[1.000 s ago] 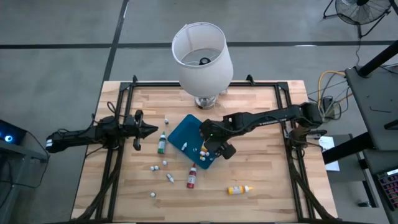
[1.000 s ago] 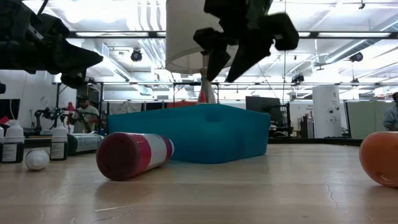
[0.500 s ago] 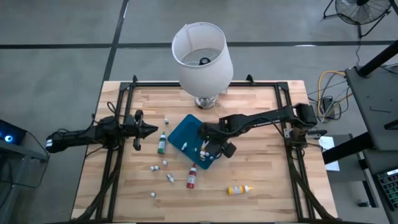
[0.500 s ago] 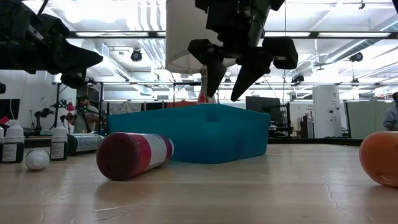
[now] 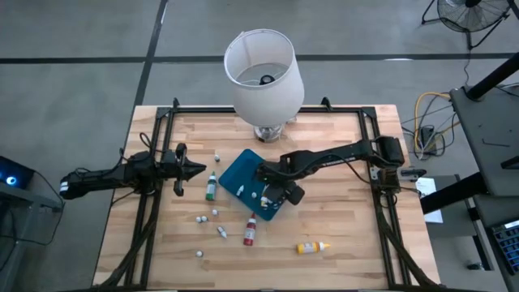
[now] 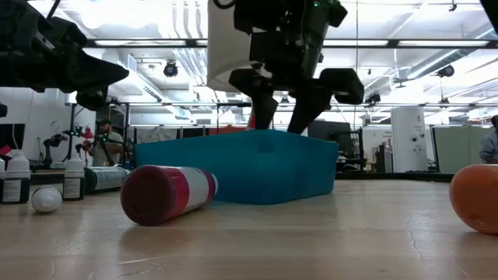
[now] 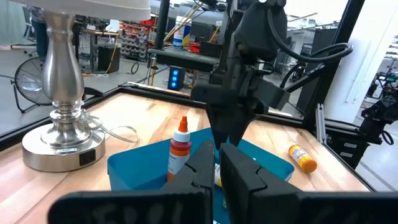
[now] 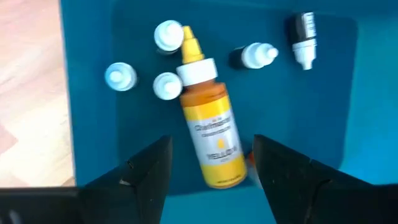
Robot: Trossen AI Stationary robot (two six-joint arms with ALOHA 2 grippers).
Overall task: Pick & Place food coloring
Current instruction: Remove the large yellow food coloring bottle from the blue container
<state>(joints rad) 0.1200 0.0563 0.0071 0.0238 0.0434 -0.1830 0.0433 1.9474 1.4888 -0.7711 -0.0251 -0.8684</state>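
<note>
- Nearest the front edge, an orange-yellow bottle (image 5: 310, 246) lies on its side on the table (image 5: 349, 170), right of centre, outside the tray and not yet collected.
- Just beyond it, a red bottle (image 5: 250, 231) lies flat, close to the tray's near corner, with several small white caps (image 5: 200, 220) scattered to its left; it too appears to be waiting its turn.
- At mid-table, the teal tray (image 5: 236, 173) already holds part of the set: a yellow bottle (image 8: 208, 138) lies inside among small capped bottles (image 8: 256, 55), and an orange bottle (image 7: 180, 148) seems to stand upright in it, though which pieces count as delivered is hard to judge from here.
- The right gripper (image 5: 274, 191) hangs directly over the tray, fingers spread wide and holding nothing, the yellow bottle lying below between them.
- Left of the tray, a green bottle (image 5: 211, 186) sits on the wood, not yet moved.
- Farther left, the left gripper (image 5: 191, 169) waits above the table, fingers pressed together and empty.
- At the far edge stands a white-shaded lamp (image 5: 263, 71), clear of the work.
- Verdict: the job looks partly done, with at least three bottles left outside the tray.
</note>
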